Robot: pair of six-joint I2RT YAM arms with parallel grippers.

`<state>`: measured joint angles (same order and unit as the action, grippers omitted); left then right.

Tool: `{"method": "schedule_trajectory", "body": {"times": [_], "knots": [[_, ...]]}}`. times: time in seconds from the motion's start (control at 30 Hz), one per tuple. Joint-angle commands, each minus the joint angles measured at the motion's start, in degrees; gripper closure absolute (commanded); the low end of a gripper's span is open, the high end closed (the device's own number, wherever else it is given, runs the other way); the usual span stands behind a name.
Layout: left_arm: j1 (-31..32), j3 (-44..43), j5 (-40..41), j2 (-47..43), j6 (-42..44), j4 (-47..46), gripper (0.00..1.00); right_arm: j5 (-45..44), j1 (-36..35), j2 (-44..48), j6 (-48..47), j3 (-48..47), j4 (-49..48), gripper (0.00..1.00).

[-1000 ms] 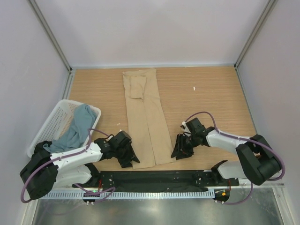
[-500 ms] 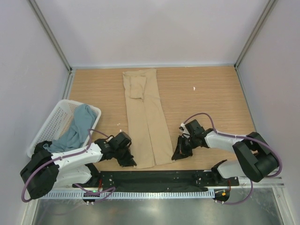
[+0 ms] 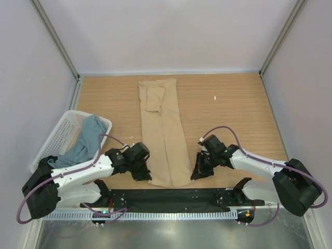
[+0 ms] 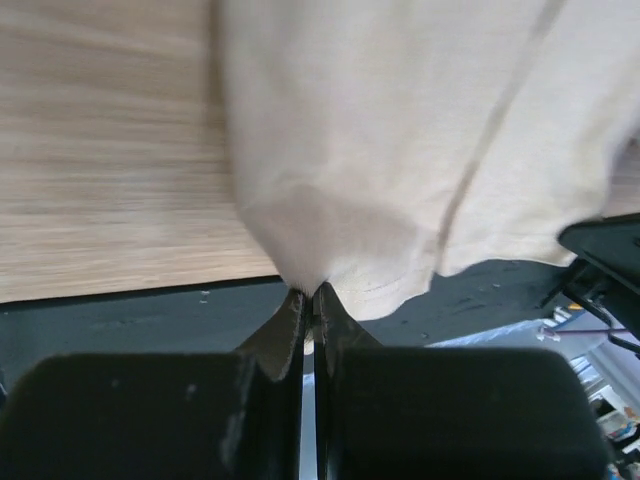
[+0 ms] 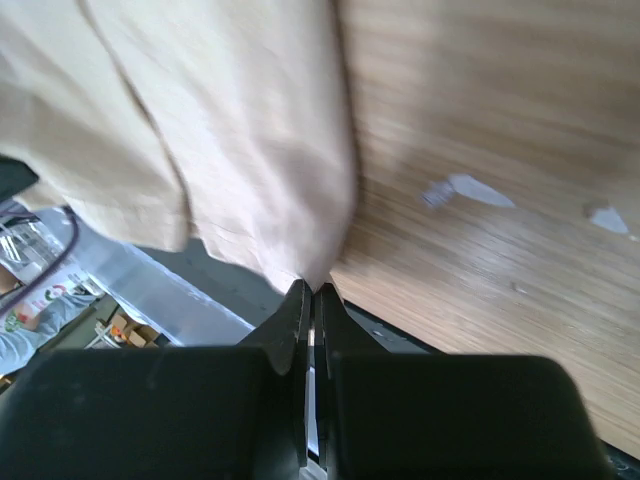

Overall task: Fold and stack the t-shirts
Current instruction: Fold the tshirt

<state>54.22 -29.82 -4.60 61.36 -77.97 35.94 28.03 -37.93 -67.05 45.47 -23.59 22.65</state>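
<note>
Two near corners of tan t-shirt (image 3: 163, 136) pinched — left hand (image 4: 308, 293) on left, right hand (image 5: 310, 289) on right.

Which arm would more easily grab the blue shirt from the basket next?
Left, probably. The white basket holding the grey-blue shirt sits on the side of the left gripper; the right gripper is across the tan shirt. Both pinch its near corners now.

- My left arm (image 3: 83, 174) lies low, reaching right, with the wrist angled down and the jaws pinched tight together.
- My right arm (image 3: 254, 163) mirrors it, reaching left, jaws likewise closed.
</note>
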Motion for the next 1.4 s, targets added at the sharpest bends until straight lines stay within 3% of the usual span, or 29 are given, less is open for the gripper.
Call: {"method": "schedule_trajectory", "body": {"times": [0.0,0.17,0.3,0.43,0.6,0.93,1.37], "knots": [[-1.74,-9.0,4.25,2.96,7.29,4.91,1.0,-2.02,1.36,-2.28,-1.25,-8.29,4.05,0.99],[-14.47,-19.29,1.37,10.52,15.91,4.41,1.0,-1.23,8.47,-14.67,-9.69,-27.18,10.12,0.99],[-25.09,-27.38,-1.28,21.47,20.57,2.03,1.0,0.45,12.62,-32.47,-15.75,-47.96,15.57,0.99],[-30.13,-38.69,-4.54,31.95,23.65,1.23,1.0,1.32,15.34,-45.76,-19.28,-65.46,22.07,0.99],[-33.55,-46.9,-5.59,40.31,24.54,1.85,1.0,3.43,17.63,-56.07,-20.86,-80.09,27.18,0.99],[-36.99,-52.79,-6.38,46.39,24.89,1.67,1.0,6.86,19.56,-61.27,-21.66,-85.04,26.12,0.99],[-39.71,-52.88,-7.62,49.81,24.63,0.53,1.0,9.15,20.0,-66.54,-20.25,-88.99,24.45,0.99]]}}
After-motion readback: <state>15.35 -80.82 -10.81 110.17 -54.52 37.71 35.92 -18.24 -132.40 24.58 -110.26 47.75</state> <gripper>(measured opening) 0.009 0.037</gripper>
